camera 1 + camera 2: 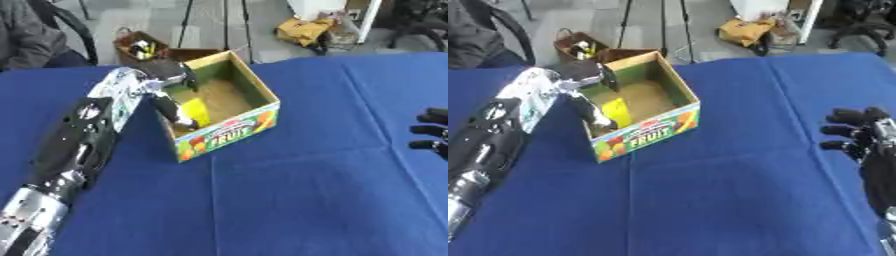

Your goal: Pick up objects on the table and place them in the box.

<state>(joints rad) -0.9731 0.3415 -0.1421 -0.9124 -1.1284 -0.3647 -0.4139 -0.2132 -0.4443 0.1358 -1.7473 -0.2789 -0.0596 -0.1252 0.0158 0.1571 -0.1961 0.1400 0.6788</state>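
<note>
A: Surface?
B: Blue-clothed table [289,200], box [254,122] near its far left edge.
A: Object?
B: Yellow item [196,111] inside the box by its near-left wall, my left hand [171,85] open beside it. Looks light, stiff, maybe slick; hold its flat sides.
A: Right?
B: My right hand [859,135] idles at the right edge, fingers relaxed.
</note>
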